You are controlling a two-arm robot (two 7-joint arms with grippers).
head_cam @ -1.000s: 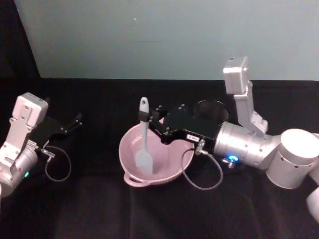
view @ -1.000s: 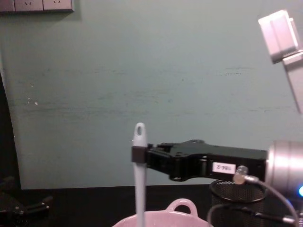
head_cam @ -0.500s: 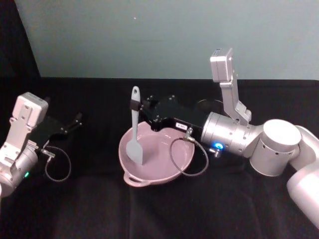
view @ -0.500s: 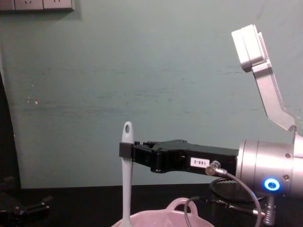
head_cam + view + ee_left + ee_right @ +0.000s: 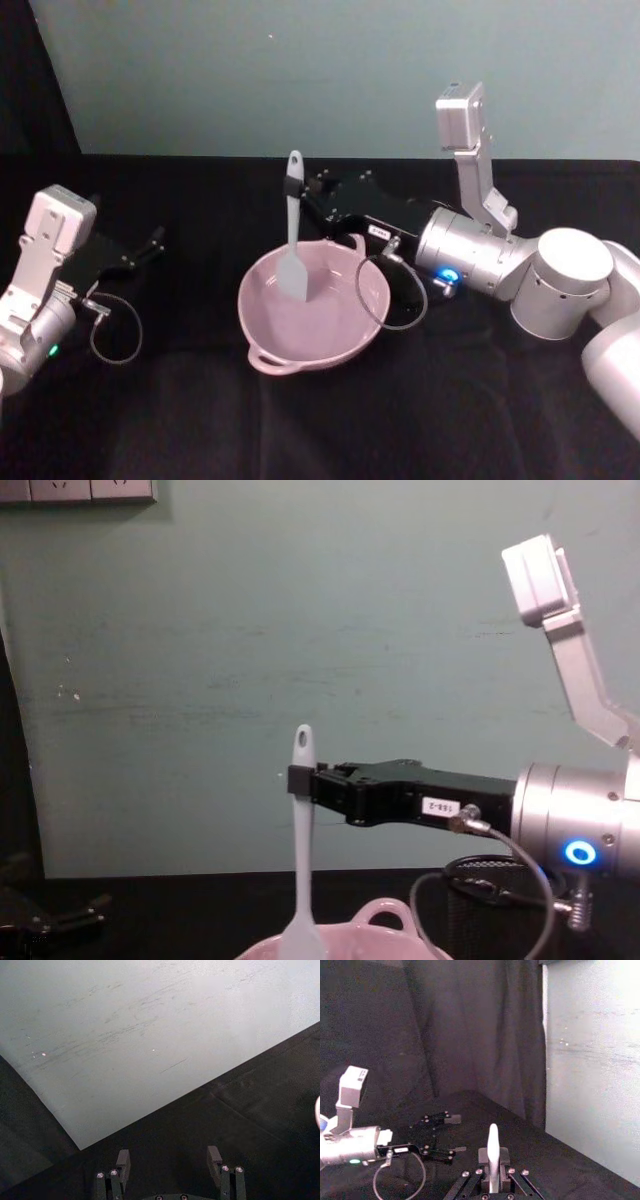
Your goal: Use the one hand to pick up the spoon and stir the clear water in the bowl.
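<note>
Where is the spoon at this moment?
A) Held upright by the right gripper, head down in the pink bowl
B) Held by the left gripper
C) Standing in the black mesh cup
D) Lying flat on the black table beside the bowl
A: the right gripper is shut on the spoon near its handle end, holding it upright with its flat head inside the bowl.

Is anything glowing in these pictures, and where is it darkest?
Head view: a blue light glows behind the right tool, which holds the spoon in the pink bowl; the black cloth is darkest, around the idle left tool. Chest view: that light shines as a ring.
</note>
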